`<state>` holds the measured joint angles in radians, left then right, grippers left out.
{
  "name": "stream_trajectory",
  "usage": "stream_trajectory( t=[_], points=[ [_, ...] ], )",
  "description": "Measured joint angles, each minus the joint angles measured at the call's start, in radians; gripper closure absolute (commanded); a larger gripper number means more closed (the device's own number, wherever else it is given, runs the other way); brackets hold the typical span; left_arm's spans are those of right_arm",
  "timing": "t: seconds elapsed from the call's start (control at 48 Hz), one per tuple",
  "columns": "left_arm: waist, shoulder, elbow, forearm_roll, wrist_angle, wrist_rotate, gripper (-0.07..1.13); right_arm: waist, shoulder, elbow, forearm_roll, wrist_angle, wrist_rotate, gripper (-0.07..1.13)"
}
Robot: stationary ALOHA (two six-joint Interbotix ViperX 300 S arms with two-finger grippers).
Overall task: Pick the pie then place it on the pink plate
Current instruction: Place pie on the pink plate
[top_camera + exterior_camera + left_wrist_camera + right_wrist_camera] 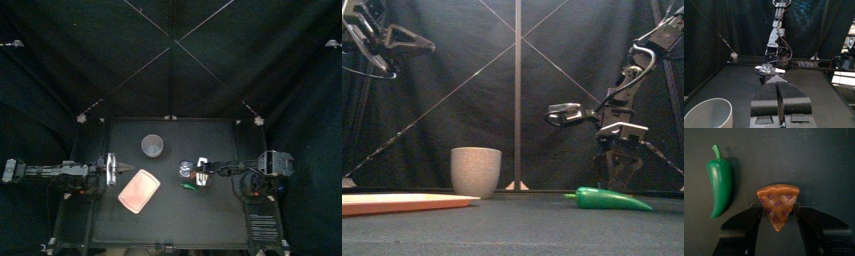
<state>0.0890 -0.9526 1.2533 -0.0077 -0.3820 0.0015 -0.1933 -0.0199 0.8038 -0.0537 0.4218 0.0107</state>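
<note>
A pie slice (777, 202) with a brown lattice top lies flat on the black table. My right gripper (777, 222) is open, one jaw on each side of the slice's narrow tip, with small gaps showing. In the top view the right gripper (201, 174) is right of the table's middle and hides the pie. The pink plate (139, 190) lies to its left, toward the front. My left gripper (781, 100) is shut on nothing and rests at the left side (110, 168).
A green chili pepper (721, 182) lies beside the pie, close to the right gripper (617, 172), and is also seen from the front (613, 199). A tall grey speckled cup (152, 146) stands toward the back, behind the plate (402, 203).
</note>
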Motion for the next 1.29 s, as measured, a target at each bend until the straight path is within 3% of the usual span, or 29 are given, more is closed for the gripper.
stream_trajectory(
  t=[0.146,0.583,1.104,1.292],
  points=[
    [-0.002,0.0,0.002,-0.002,0.0,0.0,1.07,0.005,0.0,-0.003,0.0,0.0,-0.002,0.45],
    [0.002,0.0,0.0,0.0,0.0,0.002,1.07,0.058,-0.037,-0.236,0.003,-0.011,0.005,0.45],
    [0.032,0.0,0.002,-0.002,0.0,0.002,1.07,0.19,0.374,-0.669,0.04,-0.132,0.005,0.44],
    [0.041,0.0,0.002,-0.002,0.0,0.002,1.07,0.196,0.503,-0.818,0.037,-0.137,0.031,0.33]
  ],
)
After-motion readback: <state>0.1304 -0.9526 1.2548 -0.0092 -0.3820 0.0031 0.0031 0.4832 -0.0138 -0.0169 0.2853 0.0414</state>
